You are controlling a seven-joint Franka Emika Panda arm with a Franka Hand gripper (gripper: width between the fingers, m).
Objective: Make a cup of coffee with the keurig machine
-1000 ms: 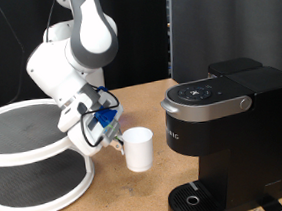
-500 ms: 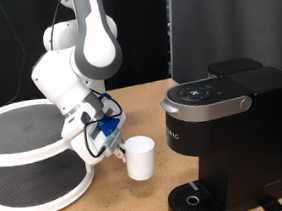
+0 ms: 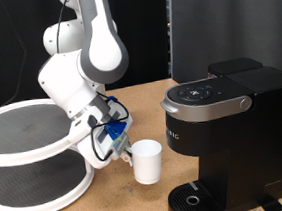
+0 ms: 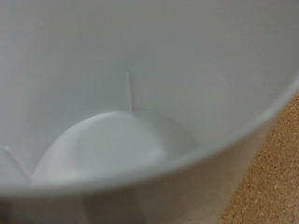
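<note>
Item: cup (image 3: 148,163), small, white, plain. It is sitting just above or on the cork-topped desk (image 3: 110,204), between the two-tier round shelf (image 3: 30,156) at the exterior view's left and the keurig machine (image 3: 225,138) at the right, close to the machine's drip tray (image 3: 195,198) but not on it. The wrist view is showing its bare, empty interior (image 4: 121,140) filling the picture.

Handling, as judged: rigid, smooth-glazed and likely slippery, light while empty, breakable if knocked against the machine. The rim wall or the side handle would be offering the firmest hold.

End effector (image 3: 122,152): pressing against the cup's side nearest the shelf, apparently gripping its wall; finger spacing is hidden, so I cannot tell its opening.
</note>
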